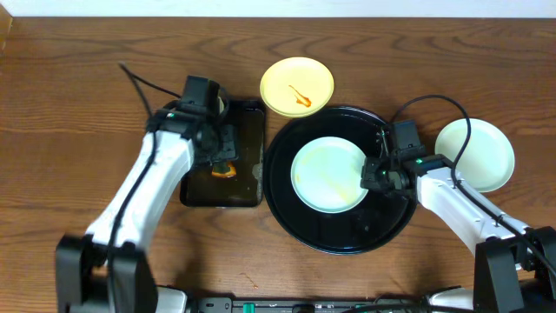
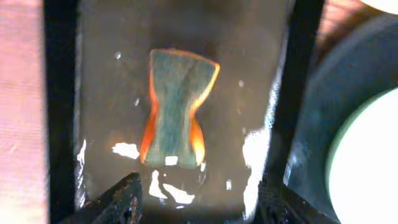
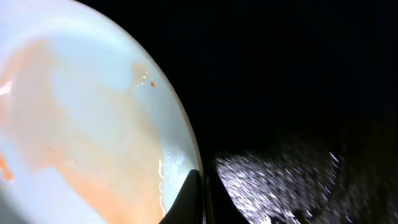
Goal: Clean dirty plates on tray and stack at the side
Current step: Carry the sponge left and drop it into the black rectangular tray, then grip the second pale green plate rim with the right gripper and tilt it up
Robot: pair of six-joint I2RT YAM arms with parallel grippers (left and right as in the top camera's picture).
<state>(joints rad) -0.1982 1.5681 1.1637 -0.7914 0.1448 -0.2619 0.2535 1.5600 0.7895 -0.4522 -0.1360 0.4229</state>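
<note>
Lying face-up, mint plate [image 1: 326, 174] is rim-pinched by right claw [image 1: 372, 174]; left claw [image 2: 200, 194] wide.

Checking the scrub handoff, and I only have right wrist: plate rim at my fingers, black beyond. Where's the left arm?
Observer: Left gripper is over the small tray, by the sponge.
Operator: Holding it?
Observer: No. Its jaws are open, and the sponge lies flat in the wet tray, ungripped.
Operator: Other plates?
Observer: Yellow plate, with a sauce streak, sits on the table at the round tray's far-left rim. A mint plate is on the table to the tray's right.
</note>
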